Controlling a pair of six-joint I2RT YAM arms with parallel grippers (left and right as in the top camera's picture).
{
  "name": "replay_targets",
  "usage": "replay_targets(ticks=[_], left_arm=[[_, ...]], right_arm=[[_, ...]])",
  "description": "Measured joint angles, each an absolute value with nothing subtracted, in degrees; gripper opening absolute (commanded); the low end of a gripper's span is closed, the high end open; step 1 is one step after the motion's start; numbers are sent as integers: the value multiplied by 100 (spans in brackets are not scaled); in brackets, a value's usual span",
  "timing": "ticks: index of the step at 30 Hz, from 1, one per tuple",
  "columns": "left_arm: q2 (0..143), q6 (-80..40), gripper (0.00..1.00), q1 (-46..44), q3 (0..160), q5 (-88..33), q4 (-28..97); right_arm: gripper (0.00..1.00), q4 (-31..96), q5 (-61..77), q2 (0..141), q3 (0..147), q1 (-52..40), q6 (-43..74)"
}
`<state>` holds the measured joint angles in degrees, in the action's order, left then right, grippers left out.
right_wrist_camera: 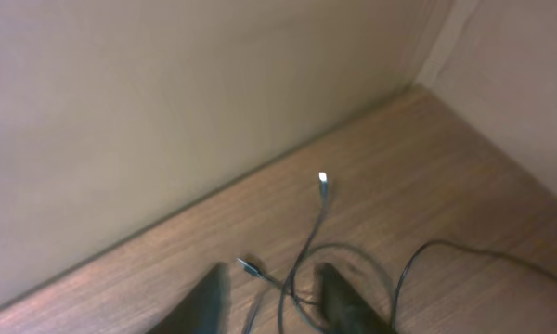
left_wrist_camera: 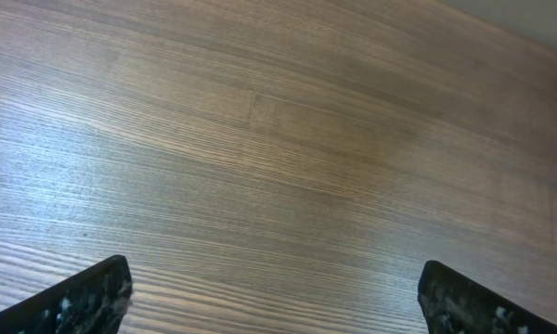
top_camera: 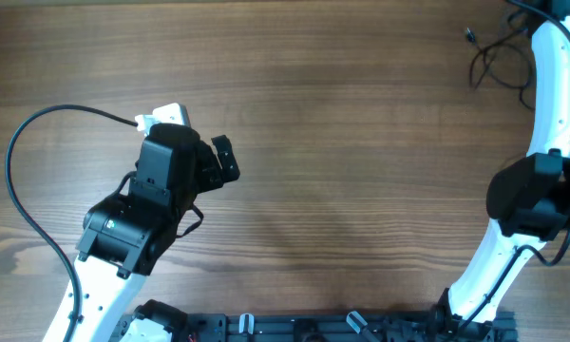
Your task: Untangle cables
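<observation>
Task barely started, going by the layout. The cables (top_camera: 495, 57) lay as one loose snarl at the far right corner of the table (top_camera: 361, 190), close to the wall (right_wrist_camera: 167, 93). In the right wrist view the strands crossed and looped over each other; one cord ran out toward the wall and ended in a small bright plug (right_wrist_camera: 323, 177), and a second plug (right_wrist_camera: 247, 266) poked out near the bottom. No cord was pulled clear or laid out by itself, so all of the separating was left for you.

Your right claw (right_wrist_camera: 272, 275) was right over the snarl, jaws part open with a clear gap between them. Several strands lay well below that gap. It had hold of nothing that I could see. No finger was brushing a cord. The overhead view didn't show this claw at all, only the arm reaching up to that corner.

Your left claw (left_wrist_camera: 274, 278) was spread wide, empty, over bare wood, well apart from the cables.
</observation>
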<state>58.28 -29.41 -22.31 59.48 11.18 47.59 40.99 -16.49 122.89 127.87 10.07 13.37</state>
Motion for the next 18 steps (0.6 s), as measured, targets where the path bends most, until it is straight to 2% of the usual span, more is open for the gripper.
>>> replay_targets(ticks=[5, 13, 18], left_arm=[[5828, -2941, 100, -2231, 5948, 1118, 4757], [5828, -2941, 100, -2233, 5948, 1116, 4755], [5828, -2941, 100, -2231, 5948, 1118, 4757]], right_arm=[[100, 4338, -1649, 12296, 12750, 1007, 1203], [100, 5470, -1649, 12245, 12750, 1007, 696], [100, 6733, -972, 11275, 12682, 1007, 635]])
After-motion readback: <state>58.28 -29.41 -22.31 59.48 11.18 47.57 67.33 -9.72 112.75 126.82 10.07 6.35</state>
